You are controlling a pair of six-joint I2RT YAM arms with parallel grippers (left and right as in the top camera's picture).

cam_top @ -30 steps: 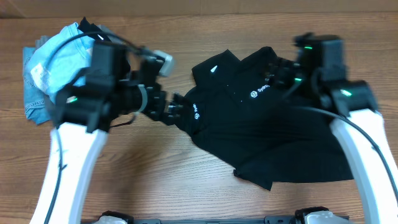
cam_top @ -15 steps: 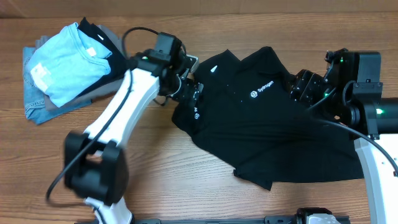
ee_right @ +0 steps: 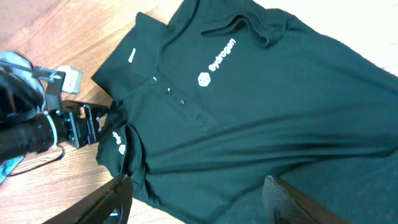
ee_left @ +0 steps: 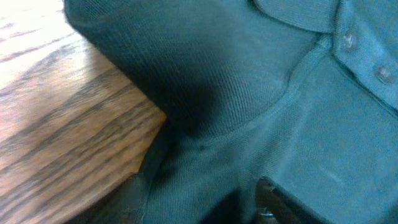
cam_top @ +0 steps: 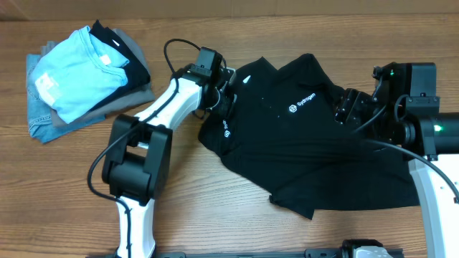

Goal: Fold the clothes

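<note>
The black polo shirt (cam_top: 308, 150) lies spread and rumpled on the wooden table, collar toward the far edge, with white logos on the chest and left sleeve. It also shows in the right wrist view (ee_right: 261, 112) and fills the left wrist view (ee_left: 261, 93). My left gripper (cam_top: 222, 102) is low on the shirt's left shoulder beside the collar. Its fingers (ee_left: 205, 202) are apart with fabric bunched between them. My right gripper (cam_top: 346, 107) hovers open above the shirt's right shoulder, fingers (ee_right: 199, 202) wide apart and empty.
A pile of folded garments stands at the far left, with a light blue T-shirt (cam_top: 72, 72) on top of grey and denim pieces (cam_top: 43, 125). Bare wood table (cam_top: 201, 201) lies in front of the shirt. My left arm also shows in the right wrist view (ee_right: 62, 127).
My left gripper has come down to the shoulder near the collar. My right gripper has shifted right and slightly nearer. The shirt has barely moved.
</note>
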